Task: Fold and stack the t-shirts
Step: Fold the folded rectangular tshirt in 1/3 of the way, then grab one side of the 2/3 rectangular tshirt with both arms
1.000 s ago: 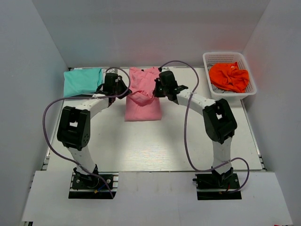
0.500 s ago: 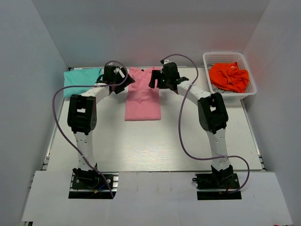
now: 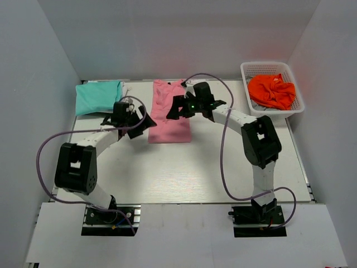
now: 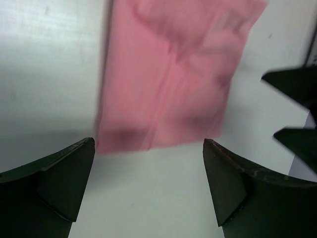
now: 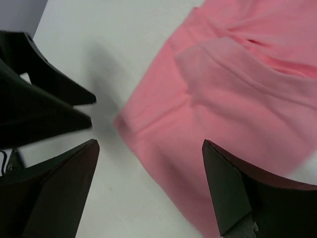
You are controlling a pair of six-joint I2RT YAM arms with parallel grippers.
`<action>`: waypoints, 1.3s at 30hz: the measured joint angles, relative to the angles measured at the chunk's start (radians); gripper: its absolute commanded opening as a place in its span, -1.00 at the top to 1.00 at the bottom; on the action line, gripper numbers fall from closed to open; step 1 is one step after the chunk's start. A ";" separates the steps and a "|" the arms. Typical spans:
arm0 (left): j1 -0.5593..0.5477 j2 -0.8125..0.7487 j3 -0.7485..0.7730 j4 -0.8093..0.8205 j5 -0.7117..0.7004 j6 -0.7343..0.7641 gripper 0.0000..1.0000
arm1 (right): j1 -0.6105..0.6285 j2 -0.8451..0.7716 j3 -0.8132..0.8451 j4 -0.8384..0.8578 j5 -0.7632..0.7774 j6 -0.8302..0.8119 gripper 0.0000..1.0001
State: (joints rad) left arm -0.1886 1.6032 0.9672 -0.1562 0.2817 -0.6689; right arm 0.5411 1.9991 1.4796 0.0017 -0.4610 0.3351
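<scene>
Hovering wide open, empty: left gripper, right gripper beside folded pink t-shirt; teal t-shirt folded far left, stacking pending.

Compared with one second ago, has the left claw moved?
Yes. The left claw moved back toward its base: before it was level with the teal t-shirt, now it sits past that shirt's near edge.

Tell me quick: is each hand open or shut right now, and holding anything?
Left hand: open, holding nothing.
Right hand: open, holding nothing.
</scene>
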 measured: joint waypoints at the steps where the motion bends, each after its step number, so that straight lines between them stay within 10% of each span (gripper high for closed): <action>1: 0.000 -0.030 -0.043 -0.007 0.003 0.000 -1.00 | 0.014 0.030 0.031 0.002 -0.014 0.000 -0.81; 20: 0.002 -0.397 -0.462 -0.040 -0.006 -0.027 -1.00 | 0.021 0.427 0.229 0.350 -0.126 0.303 -0.81; 33: 0.002 -0.136 -0.243 0.012 -0.056 -0.008 -1.00 | 0.007 -0.071 -0.041 0.222 -0.090 0.130 -0.81; 39: 0.002 0.034 -0.141 0.048 -0.058 -0.003 -0.51 | -0.022 -0.239 -0.245 0.170 0.013 0.126 -0.81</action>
State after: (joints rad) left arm -0.1867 1.6371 0.8265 -0.1081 0.2234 -0.6716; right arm 0.5190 1.7599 1.2343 0.1719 -0.4480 0.4606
